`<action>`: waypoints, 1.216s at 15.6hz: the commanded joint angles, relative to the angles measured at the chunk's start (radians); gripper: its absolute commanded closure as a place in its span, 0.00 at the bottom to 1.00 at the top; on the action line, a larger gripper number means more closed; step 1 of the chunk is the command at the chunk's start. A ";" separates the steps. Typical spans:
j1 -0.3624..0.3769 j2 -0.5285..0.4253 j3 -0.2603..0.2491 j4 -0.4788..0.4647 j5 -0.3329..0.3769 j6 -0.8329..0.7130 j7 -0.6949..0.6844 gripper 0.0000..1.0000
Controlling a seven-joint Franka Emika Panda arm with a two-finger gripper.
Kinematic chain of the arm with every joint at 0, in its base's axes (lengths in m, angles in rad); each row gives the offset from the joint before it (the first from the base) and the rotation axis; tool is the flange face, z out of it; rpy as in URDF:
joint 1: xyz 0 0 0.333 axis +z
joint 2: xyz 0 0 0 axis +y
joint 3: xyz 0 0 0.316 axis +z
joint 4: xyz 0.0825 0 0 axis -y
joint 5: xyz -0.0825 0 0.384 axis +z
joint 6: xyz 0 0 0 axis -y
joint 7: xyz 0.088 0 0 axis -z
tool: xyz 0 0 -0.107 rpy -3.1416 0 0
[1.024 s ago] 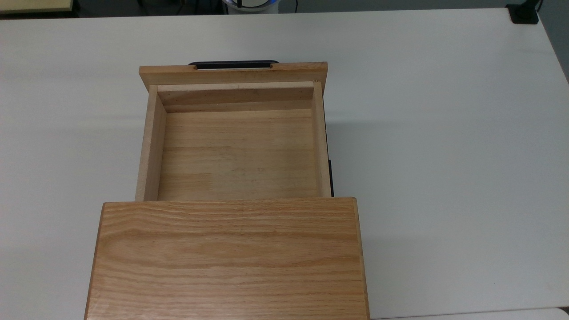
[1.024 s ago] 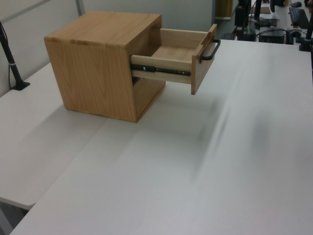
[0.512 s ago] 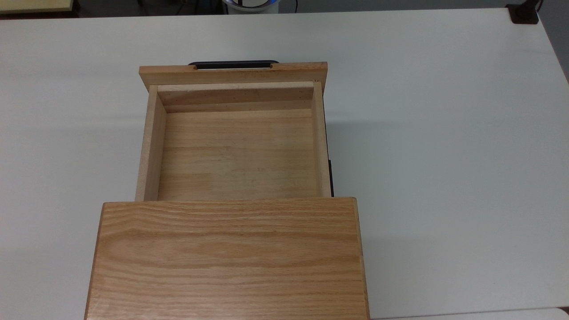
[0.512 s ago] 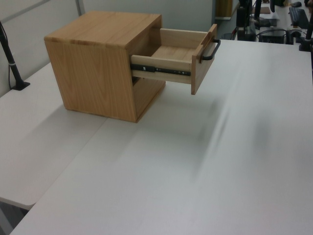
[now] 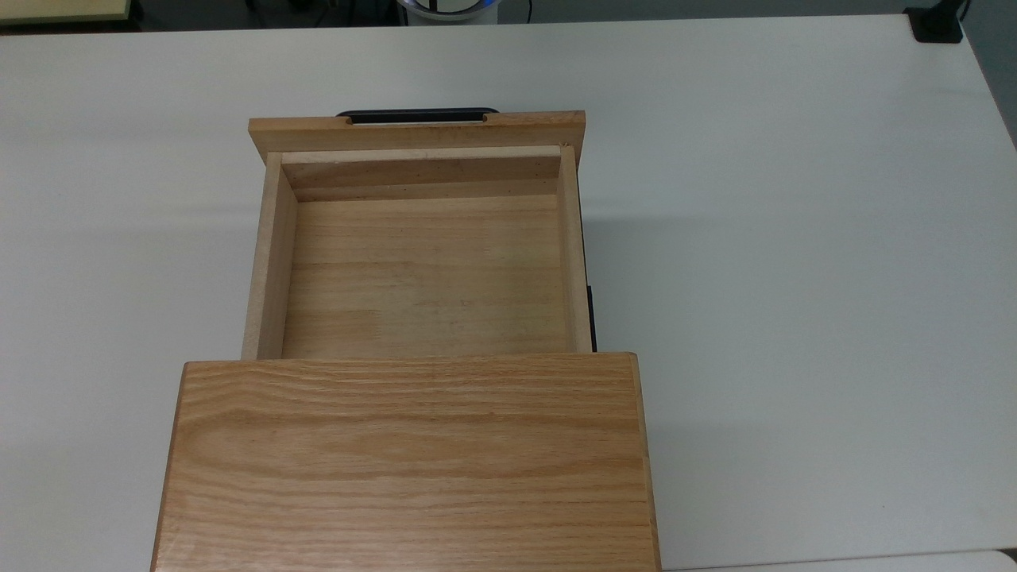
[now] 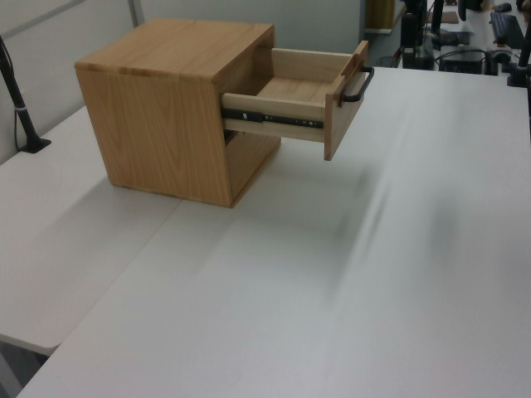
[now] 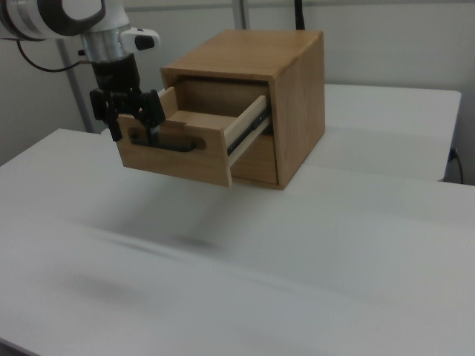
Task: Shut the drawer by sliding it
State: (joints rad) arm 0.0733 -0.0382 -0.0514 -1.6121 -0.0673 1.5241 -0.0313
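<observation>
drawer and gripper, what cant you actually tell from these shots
- Contact: in the right view the gripper overlaps the drawer front by its handle; touching or just in front cannot be told.
- Drawer's back end: hidden under the cabinet top in the top view.
- Lower cabinet opening: shadowed in the left view, hidden behind the drawer front in the right view.
- Arm above the wrist: cut off by the right view's top left edge.

The drawer (image 5: 421, 270) is light oak with paler side walls, and its handle (image 5: 417, 116) is black. The cabinet (image 5: 409, 461) is a warmer oak with broad, wavy grain lines across its top. A black metal rail (image 6: 272, 118) runs along the drawer's side. The surface (image 5: 794, 238) is plain white. The pincer (image 7: 133, 111) is black, on a white and grey arm (image 7: 74, 18).
</observation>
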 commanded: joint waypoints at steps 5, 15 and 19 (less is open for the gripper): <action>0.011 0.004 -0.004 0.000 -0.005 -0.009 -0.074 0.56; 0.031 0.046 0.004 -0.014 -0.002 0.050 -0.102 0.94; 0.043 0.092 0.019 -0.011 -0.002 0.120 -0.099 0.94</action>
State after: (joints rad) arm 0.0997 0.0234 -0.0372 -1.6159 -0.0672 1.5820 -0.1141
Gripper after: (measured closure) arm 0.934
